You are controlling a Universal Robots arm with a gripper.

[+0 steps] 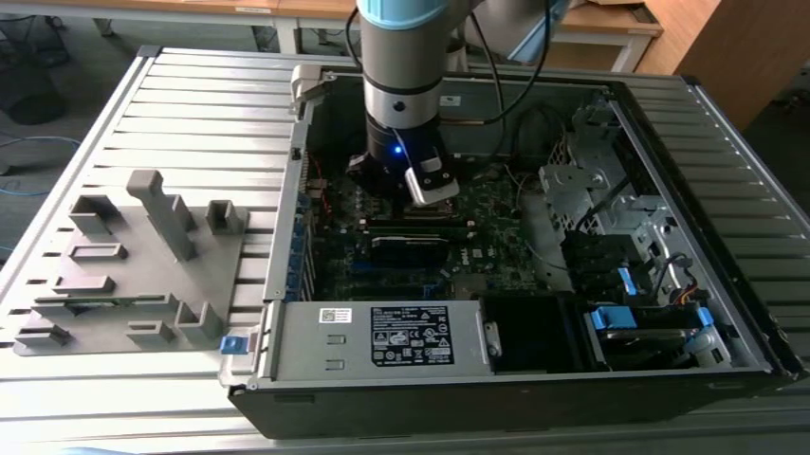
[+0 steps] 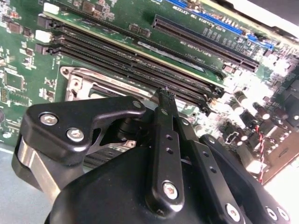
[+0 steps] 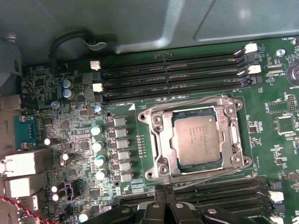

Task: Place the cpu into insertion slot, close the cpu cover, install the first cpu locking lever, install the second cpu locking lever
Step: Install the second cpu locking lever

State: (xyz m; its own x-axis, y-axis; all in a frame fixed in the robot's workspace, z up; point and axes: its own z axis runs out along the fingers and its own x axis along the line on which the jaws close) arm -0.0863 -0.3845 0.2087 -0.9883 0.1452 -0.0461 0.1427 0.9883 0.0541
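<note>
The gripper (image 3: 163, 193) hangs low over the motherboard (image 3: 70, 126) with its jaws pressed together and nothing between them; in the second wrist view the joined tip (image 2: 164, 93) points at the edge of the slot (image 2: 77, 84), just short of the memory slots (image 2: 140, 65). The cpu (image 3: 196, 139) lies flat in the slot (image 3: 145, 116), just ahead of the jaws, and the cover (image 3: 232, 135) is down around it, its window framing the metal top. Two thin wire levers run along the slot: one on the side nearest the jaws (image 3: 210, 175), one on the far side (image 3: 187, 103). Whether either is hooked under its catch cannot be told from these views. Judged from this, seating and covering are done and the work stands at the levers. To do this step well, use the closed tip as a single pusher, not a pincer. Bear on the wire itself, near its free end, never on the cover or the cpu. Press down first, then sideways under the catch, in one smooth arc. Keep the tip clear of the memory slots beside the jaws – their latches (image 3: 251, 70) are easily knocked. A slip off the thin wire is the main risk; it could gouge the board or lift the cover.
</note>
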